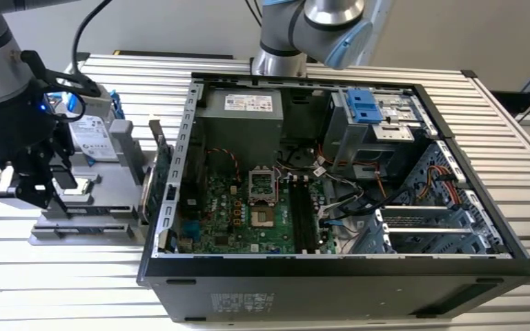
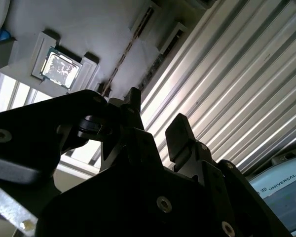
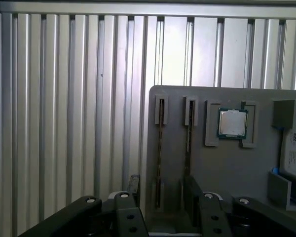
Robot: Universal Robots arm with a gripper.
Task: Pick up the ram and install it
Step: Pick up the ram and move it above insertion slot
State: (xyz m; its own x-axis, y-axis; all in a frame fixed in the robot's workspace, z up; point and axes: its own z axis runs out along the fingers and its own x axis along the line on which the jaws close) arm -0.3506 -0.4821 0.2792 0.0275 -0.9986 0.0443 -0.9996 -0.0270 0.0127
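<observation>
Hanging open, empty, over the ram (image 3: pixel 160 143) at an edge of the grey holder (image 3: pixel 227 168), the gripper (image 3: pixel 162 185) has lifted nothing yet.

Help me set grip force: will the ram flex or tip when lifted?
Probably stiff: the ram looks a thin, straight board. Standing on edge in the grey holder, it may tip once freed. Likely light, being so thin.

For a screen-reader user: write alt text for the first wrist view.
The open tool hangs over a gray holder, above the ram standing on edge in its slot. A processor chip sits in a nearby pocket.
</observation>
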